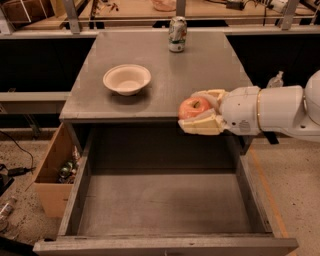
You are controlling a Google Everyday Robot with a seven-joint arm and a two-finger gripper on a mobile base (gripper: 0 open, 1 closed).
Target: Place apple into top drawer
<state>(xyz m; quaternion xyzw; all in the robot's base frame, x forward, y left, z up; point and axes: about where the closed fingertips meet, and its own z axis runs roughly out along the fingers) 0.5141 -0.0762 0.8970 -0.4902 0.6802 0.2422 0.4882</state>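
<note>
Camera view: gripper (190,112), fingers (202,125) clasped on the apple (194,106), hangs above the open top drawer (165,205).

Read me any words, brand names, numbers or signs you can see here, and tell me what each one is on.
Green-and-white drink can: label printing, too blurred to read.
Brown cardboard box, cream-white round bowl, wide grey top drawer: no text visible.
Cream robot hand, closed on the round red-orange apple above the drawer's rear: no markings visible.

Grey cabinet (210,75) on speckled floor (295,200), cardboard box (52,172) beside it, wooden workbench (130,10) behind.
</note>
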